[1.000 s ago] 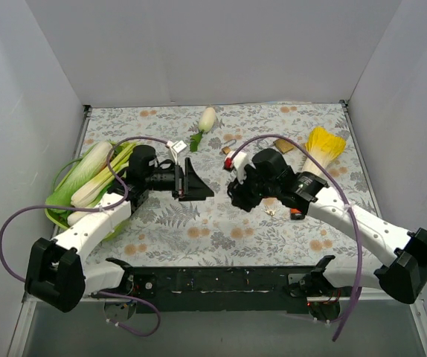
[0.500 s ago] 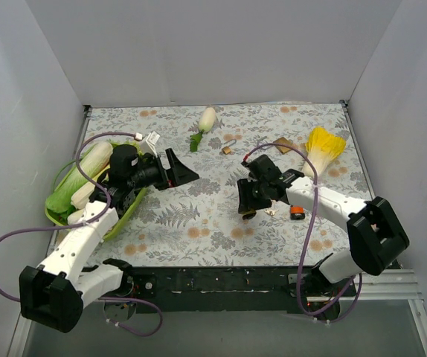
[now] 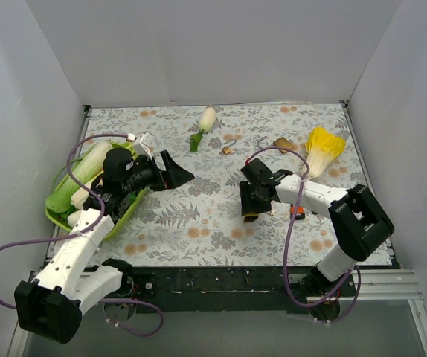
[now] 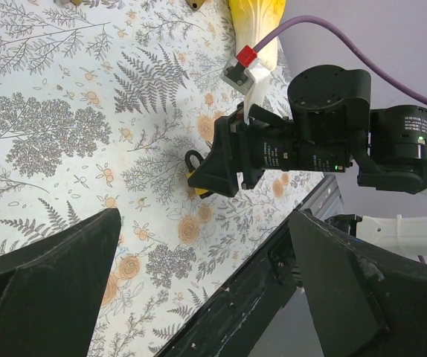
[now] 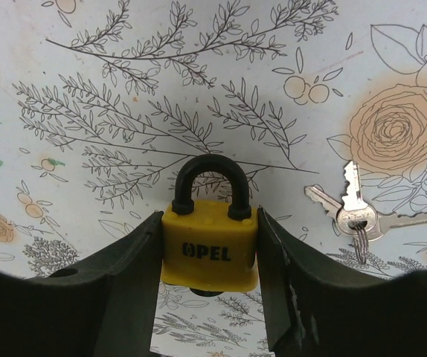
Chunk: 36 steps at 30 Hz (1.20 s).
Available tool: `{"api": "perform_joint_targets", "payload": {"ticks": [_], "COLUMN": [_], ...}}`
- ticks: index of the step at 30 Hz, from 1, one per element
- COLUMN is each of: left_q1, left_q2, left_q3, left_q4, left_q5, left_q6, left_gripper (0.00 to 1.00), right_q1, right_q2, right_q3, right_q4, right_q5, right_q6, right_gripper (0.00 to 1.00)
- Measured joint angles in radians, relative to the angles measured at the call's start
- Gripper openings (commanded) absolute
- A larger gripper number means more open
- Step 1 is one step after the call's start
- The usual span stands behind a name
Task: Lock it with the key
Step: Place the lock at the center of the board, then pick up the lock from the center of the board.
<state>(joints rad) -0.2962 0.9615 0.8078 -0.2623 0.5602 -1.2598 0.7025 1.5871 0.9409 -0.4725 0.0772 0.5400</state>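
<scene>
Here, the right gripper [image 5: 210, 227] is clamped on the yellow padlock [image 5: 209, 249], one finger pressed to each side of the body, which sits low on the table [image 3: 198, 223] with the black shackle pointing away from the wrist. The shackle looks seated at both ends, though I cannot tell whether it is locked. The keys [image 5: 356, 216] lie flat just right of the padlock, apart from it and untouched. The left gripper [image 3: 178, 171] hangs well off to the left with its jaws wide apart and nothing between them, near the greens [image 3: 87, 175]. The main risk is the pick-up: the keys are thin, bunched on a ring and flat on the table, so fingers may skid off or lift the wrong one. The keyhole is hidden and may face the right wrist, and pushing a key in could twist the padlock in its side grip.
</scene>
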Motion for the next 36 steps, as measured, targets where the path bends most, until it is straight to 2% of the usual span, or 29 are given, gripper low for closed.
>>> {"api": "perform_joint_targets", "payload": {"ticks": [2,3,5,6,9,11,12,16,18,22,25,31,32,36], "left_q1": [0.0,0.0,0.0,0.0,0.0,0.0,0.0,0.0,0.001,0.001,0.001,0.001,0.001,0.001], "left_q2": [-0.004,-0.006,-0.01,-0.013,-0.019,-0.024,-0.027,-0.034,-0.034,-0.034,-0.033,-0.01,-0.001,0.048], "left_q3": [-0.003,-0.005,-0.01,-0.014,-0.018,-0.02,-0.02,-0.02,-0.02,-0.02,-0.012,0.049,0.058,0.084], "left_q4": [0.0,0.0,0.0,0.0,-0.007,-0.008,-0.009,-0.011,-0.018,-0.024,-0.039,-0.071,-0.075,-0.077], "left_q5": [0.0,0.001,0.002,0.002,0.001,0.001,0.001,0.001,0.002,0.005,0.009,0.035,0.038,0.047], "left_q6": [0.005,0.007,0.01,0.013,0.021,0.024,0.026,0.027,0.027,0.027,0.034,0.08,0.089,0.11], "left_gripper": [0.98,0.98,0.98,0.98,0.98,0.98,0.98,0.98,0.98,0.98,0.98,0.98,0.98,0.98], "right_q1": [0.0,0.0,0.0,0.0,0.0,0.0,0.0,0.0,0.0,-0.003,-0.009,-0.043,-0.055,-0.122], "right_q2": [0.01,0.014,0.023,0.027,0.039,0.041,0.042,0.045,0.045,0.044,0.029,-0.029,-0.03,0.029], "right_q3": [0.004,0.005,0.005,0.005,0.006,0.01,0.012,0.026,0.046,0.101,0.153,0.299,0.333,0.49], "right_q4": [0.002,0.002,0.004,0.004,0.005,0.005,0.005,0.005,0.004,0.004,0.016,0.066,0.071,0.047], "right_q5": [0.006,0.008,0.011,0.011,0.01,0.01,0.009,0.006,0.008,0.018,0.028,0.04,0.029,-0.032], "right_q6": [0.01,0.013,0.02,0.026,0.036,0.038,0.04,0.05,0.052,0.041,-0.027,-0.328,-0.384,-0.568], "right_gripper": [0.01,0.09,0.17,0.31,0.53,0.62,0.71,0.85,0.9,0.93,0.93,0.92,0.89,0.88]}}
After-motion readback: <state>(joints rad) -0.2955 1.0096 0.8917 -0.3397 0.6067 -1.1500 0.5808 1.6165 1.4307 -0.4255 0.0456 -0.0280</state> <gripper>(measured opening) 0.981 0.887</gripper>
